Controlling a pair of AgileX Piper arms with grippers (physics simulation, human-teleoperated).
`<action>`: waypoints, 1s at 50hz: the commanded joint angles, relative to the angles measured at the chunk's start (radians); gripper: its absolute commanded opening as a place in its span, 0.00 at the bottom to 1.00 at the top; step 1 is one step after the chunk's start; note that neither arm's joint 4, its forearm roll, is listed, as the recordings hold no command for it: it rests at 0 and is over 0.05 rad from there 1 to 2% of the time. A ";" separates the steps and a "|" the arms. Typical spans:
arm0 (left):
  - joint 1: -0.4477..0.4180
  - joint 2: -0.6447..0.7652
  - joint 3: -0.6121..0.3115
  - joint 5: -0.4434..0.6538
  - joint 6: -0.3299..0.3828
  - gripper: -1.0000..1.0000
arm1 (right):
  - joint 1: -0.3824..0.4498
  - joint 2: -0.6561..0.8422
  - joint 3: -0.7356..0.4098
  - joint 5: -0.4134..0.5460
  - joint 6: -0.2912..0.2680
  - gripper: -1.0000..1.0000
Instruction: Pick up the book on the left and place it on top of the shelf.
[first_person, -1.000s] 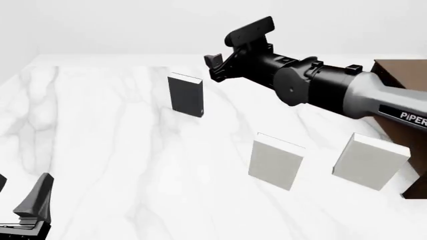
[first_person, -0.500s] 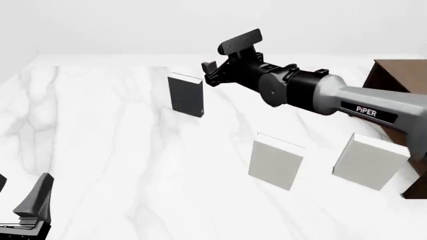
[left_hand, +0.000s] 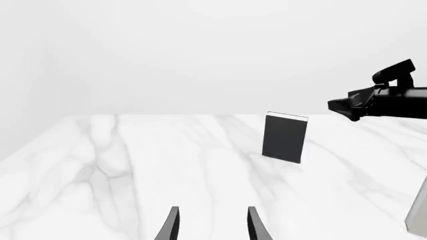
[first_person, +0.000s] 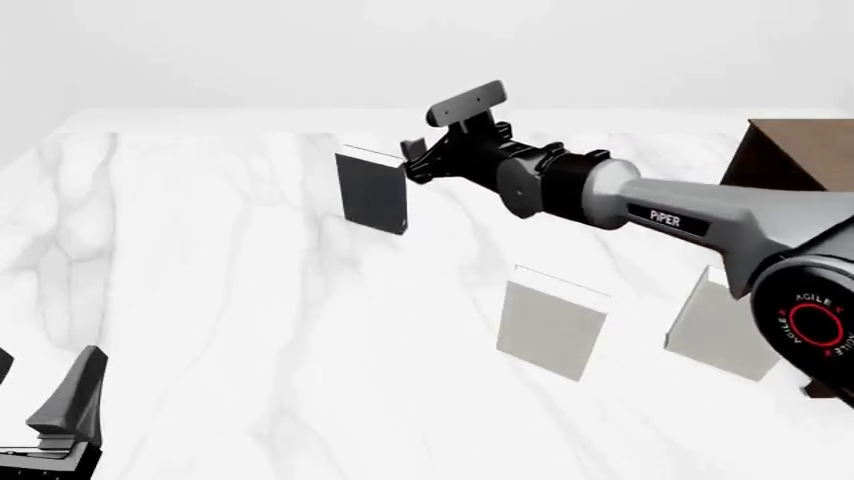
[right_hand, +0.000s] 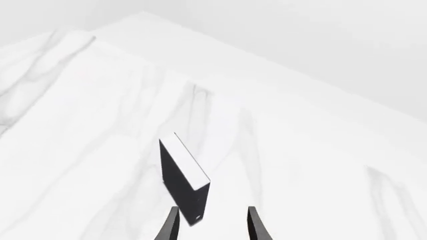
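- Front view: the book (first_person: 372, 190) stands upright on the far left of the table (first_person: 200, 280), well apart from the two pale books (first_person: 551, 322) nearer the camera. The right gripper (first_person: 411, 158) hangs just beside the book's upper right corner, not touching it as far as can be told; whether its fingers are spread is hard to read here. The shelf (first_person: 790, 160) shows only as a brown corner at the right edge. The left gripper (first_person: 47, 400) sits low at the near left.
- Left wrist view: the left fingers (left_hand: 172, 225) stand apart, holding nothing. The book (left_hand: 285, 137) is seen face-on with the right gripper (left_hand: 340, 106) off to its side, apart from it.
- Right wrist view: only this view shows the right fingers (right_hand: 171, 225) spread, with the book's (right_hand: 181, 177) lower corner just reaching between them.
- Risk: the book stands free, so a finger that nudges it off-centre would probably tip it flat
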 joint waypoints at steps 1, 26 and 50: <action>0.000 0.000 0.000 0.000 0.000 1.00 | -0.001 0.067 -0.051 -0.001 0.001 1.00; 0.000 0.000 0.000 0.000 0.000 1.00 | 0.007 0.206 -0.168 0.011 0.010 1.00; 0.000 0.000 0.000 0.000 0.000 1.00 | 0.013 0.321 -0.284 0.033 0.024 1.00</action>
